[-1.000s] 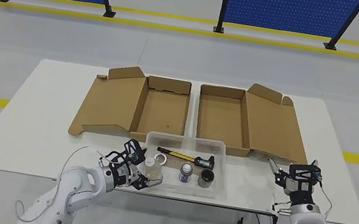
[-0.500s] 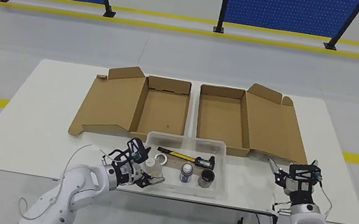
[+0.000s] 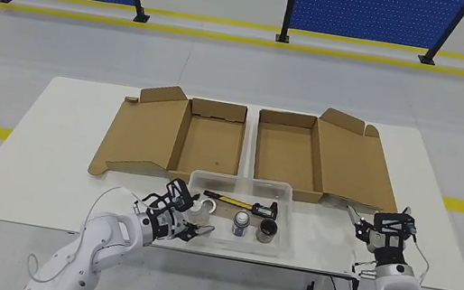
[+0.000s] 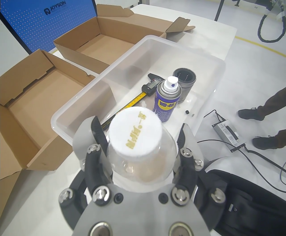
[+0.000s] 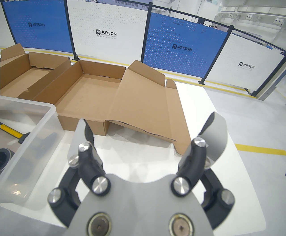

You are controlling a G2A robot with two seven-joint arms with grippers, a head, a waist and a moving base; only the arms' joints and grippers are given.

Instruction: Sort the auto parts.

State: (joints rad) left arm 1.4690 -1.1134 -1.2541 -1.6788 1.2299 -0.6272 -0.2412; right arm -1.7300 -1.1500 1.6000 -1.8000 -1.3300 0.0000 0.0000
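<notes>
A clear bottle [image 4: 143,165] with a white cap stands at the near left end of the clear plastic bin [image 4: 214,60], and my left gripper [image 4: 139,125] is starting to close around it. In the top view the left gripper [image 3: 190,226] sits at the bin's [image 3: 284,190] front left corner. Inside the bin are a blue spray can [image 4: 166,102], a dark metal cylinder [image 4: 184,82] and a yellow-and-black caliper [image 4: 143,93]. My right gripper [image 5: 148,131] is open above bare table, right of the bin [image 5: 29,134]; the top view shows the right gripper [image 3: 381,225] near the front edge.
Two open cardboard boxes [image 3: 212,142] [image 3: 284,153] lie side by side behind the bin, flaps spread outward. The right box's flap [image 5: 145,105] lies flat just beyond my right gripper. The table's front edge runs close behind both grippers. Cables and a power brick [image 4: 228,134] lie on the floor.
My left gripper has shifted right, up to the bin's front left corner and around the bottle. The right arm has stayed still.
</notes>
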